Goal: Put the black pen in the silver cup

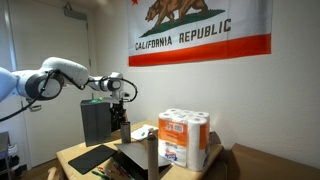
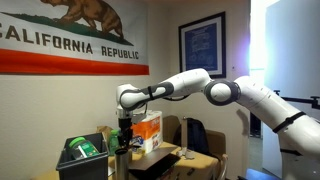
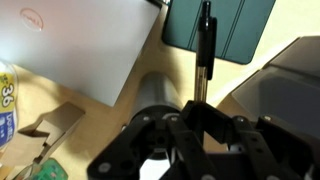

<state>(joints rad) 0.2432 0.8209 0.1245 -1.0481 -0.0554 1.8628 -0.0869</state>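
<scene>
- gripper (image 1: pixel 120 98) in an exterior view hangs low over the table (image 1: pixel 75 152), at the end of the arm. something thin and dark hangs under it, but it is too small here to name with certainty. one pack of paper rolls (image 1: pixel 184 135) stands on the table nearby.
- in an exterior view from another place, the gripper (image 2: pixel 124 118) again points down above the table things, next to the orange and white pack of paper rolls. i can make out the cup but not the pen in this picture.
- the wrist view is the clear one: the gripper (image 3: pixel 200 115) has its fingers closed on the black pen (image 3: pixel 204 50), which sticks out sideways from between them.
- the silver cup (image 3: pixel 158 95) is below, blurred. in this picture it lies just beside the pen's line, not under the tip. the tip shows over a dark green tablet case (image 3: pixel 225 25).
- one silver laptop (image 3: pixel 80 40) lies on the other side of the cup.
- progress, as i judge it: the pen is picked up and lifted — this part is done. what is left is to bring the pen over the cup's mouth, lower it in, and release it.
- count: one black pen, one silver cup, one gripper, one laptop, one tablet case.
</scene>
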